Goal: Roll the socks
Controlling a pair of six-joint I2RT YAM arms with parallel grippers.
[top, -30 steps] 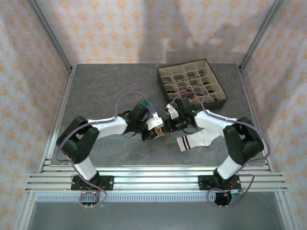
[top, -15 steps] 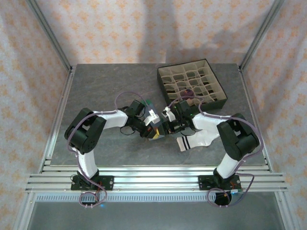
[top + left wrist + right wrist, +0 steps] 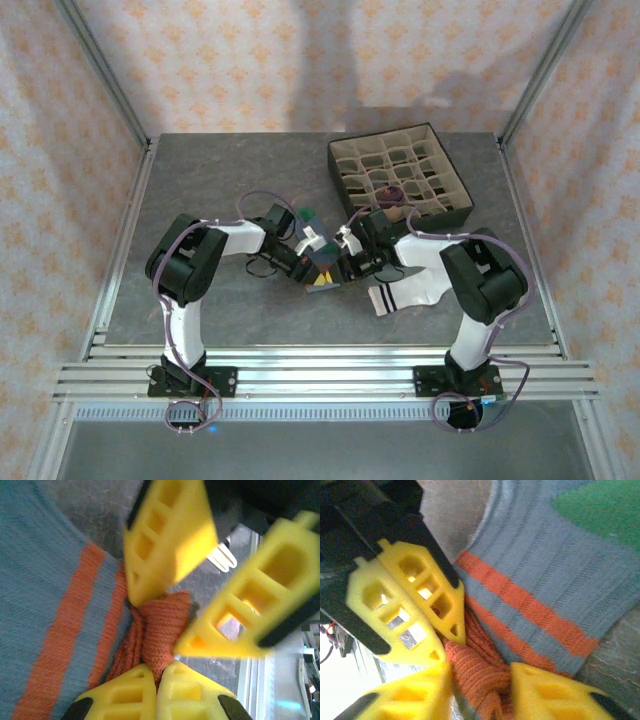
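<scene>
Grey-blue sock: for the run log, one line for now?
item: grey-blue sock; left gripper: shut on orange end; right gripper: closing on same end

The grey table (image 3: 200, 190) carries a compartment box (image 3: 400, 175), a white sock (image 3: 425, 285) and a grey-blue sock (image 3: 40, 580).

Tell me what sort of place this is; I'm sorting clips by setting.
Probably a robot lab cell: aluminium frame, patterned backdrop, and two arms bolted to a rail at a grey table.
</scene>
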